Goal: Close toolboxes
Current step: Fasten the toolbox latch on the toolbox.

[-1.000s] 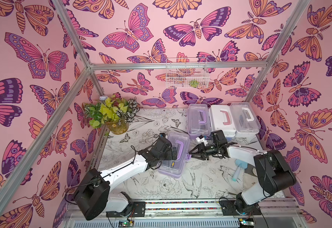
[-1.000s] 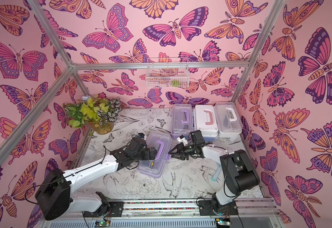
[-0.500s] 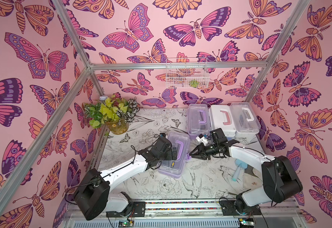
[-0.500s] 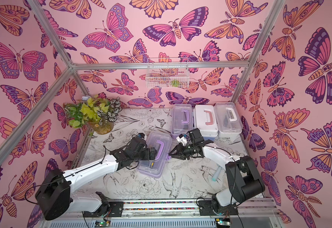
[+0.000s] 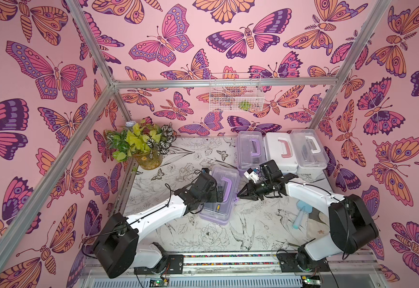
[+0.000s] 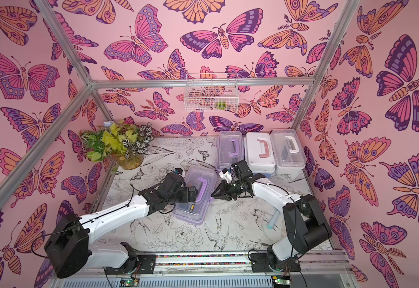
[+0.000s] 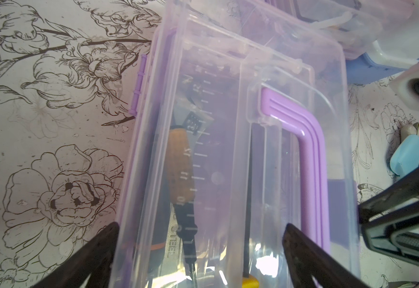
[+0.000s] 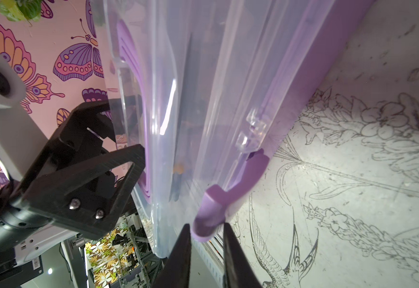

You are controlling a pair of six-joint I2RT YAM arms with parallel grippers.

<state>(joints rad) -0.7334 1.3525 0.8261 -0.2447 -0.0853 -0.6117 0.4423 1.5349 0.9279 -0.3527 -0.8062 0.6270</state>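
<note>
A lilac toolbox (image 5: 222, 197) (image 6: 196, 197) with a clear lid and a lilac handle (image 7: 308, 154) lies mid-table, tools inside. My left gripper (image 5: 221, 195) (image 7: 201, 232) is open and straddles one end of its lid. My right gripper (image 5: 238, 195) (image 8: 207, 229) is at the box's right side, its jaws still part open at the lilac latch (image 8: 231, 189), which sticks out from the base. Three more toolboxes stand in a row at the back right: a lilac one (image 5: 249, 149), a white-lidded one with a pink handle (image 5: 280, 152) and a clear-lidded white one (image 5: 308, 149).
A potted plant (image 5: 143, 147) stands at the back left corner. A white wire basket (image 5: 236, 94) hangs on the back wall. A light-blue tool (image 5: 302, 212) lies on the table under the right forearm. Patterned walls close in on three sides.
The right gripper's jaws have narrowed onto the latch, and the right arm's elbow has swung out to the right. The left arm and the box have stayed still.
</note>
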